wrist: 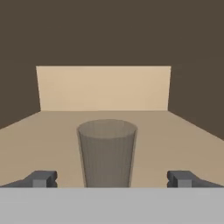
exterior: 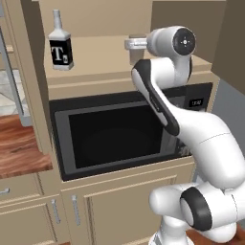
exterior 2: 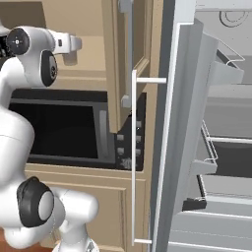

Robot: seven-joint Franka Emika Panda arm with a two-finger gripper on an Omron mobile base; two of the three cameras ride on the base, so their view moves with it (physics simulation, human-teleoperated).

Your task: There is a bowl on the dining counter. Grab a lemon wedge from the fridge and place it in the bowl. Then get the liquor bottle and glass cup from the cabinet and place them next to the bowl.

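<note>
Tool point(wrist: 112, 179): jaws spread wide, holding nothing, straddling the cup.
Glass cup point(wrist: 107, 153): upright on the cabinet shelf point(wrist: 175, 135), between the fingertips.
Handling: likely light, rigid, slippery, breakable; grip mid-wall.

Tan kitchen wall unit — warm, even light

A black built-in microwave point(exterior: 115, 139) sits in tan cabinetry, panelled lower doors point(exterior: 129, 210) with silver bar handles beneath it — a slab of reddish wood-grain countertop point(exterior: 19, 150) at the left edge.
</note>
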